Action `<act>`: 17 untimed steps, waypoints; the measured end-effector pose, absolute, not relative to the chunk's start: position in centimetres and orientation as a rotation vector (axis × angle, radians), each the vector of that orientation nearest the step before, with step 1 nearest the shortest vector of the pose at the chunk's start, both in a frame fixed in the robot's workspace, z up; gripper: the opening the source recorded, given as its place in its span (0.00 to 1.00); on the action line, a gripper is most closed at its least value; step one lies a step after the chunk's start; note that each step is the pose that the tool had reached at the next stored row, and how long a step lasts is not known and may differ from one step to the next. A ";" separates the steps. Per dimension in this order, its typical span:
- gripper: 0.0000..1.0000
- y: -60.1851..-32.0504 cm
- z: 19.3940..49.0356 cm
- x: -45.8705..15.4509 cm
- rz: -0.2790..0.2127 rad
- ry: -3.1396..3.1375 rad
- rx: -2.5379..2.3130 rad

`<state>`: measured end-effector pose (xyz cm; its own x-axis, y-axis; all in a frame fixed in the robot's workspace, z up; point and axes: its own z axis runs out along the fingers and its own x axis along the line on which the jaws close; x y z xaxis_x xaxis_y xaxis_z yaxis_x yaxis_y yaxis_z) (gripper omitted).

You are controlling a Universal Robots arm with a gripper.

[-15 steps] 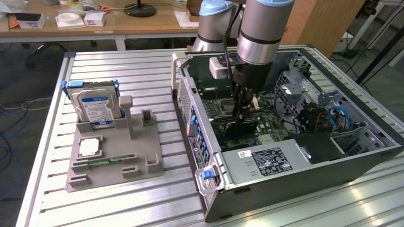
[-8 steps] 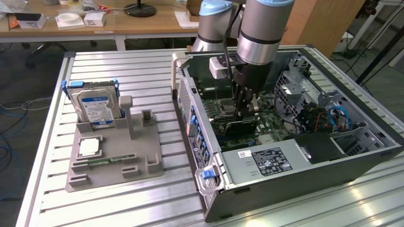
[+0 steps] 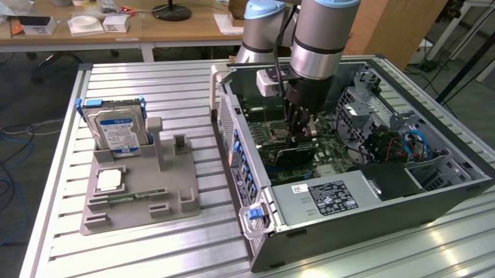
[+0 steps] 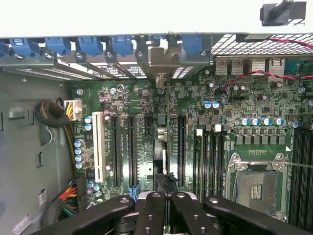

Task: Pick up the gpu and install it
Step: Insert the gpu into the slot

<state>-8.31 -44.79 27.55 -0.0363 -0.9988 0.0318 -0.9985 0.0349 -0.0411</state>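
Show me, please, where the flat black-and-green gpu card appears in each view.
Exterior view: the flat black-and-green gpu card stands inside the open dark computer case, under the gripper.
Wrist view: the gpu card is edge-on among black slots, held by the gripper.
Shared landmark: green motherboard.

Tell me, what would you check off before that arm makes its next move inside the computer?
1. The gripper is shut on the gpu: ok, it clamps the card's upper edge.
2. The gpu is inside the computer case, above the motherboard: ok.
3. The gpu runs parallel to the long black slots: ok, judged from the wrist view.
4. The gpu is fully seated in a slot: cannot tell.
5. The red wires and the cable bundle lie away from the gpu: ok.
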 end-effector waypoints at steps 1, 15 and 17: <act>0.11 -44.8 27.5 -8.3 -0.081 2.256 -2.177; 0.11 -44.7 26.1 -8.5 -0.087 2.254 -2.175; 0.11 -44.7 26.0 -8.5 -0.088 2.254 -2.175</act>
<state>-8.50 -44.74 25.97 -0.0364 -0.9988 0.0328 -0.9983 0.0349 -0.0463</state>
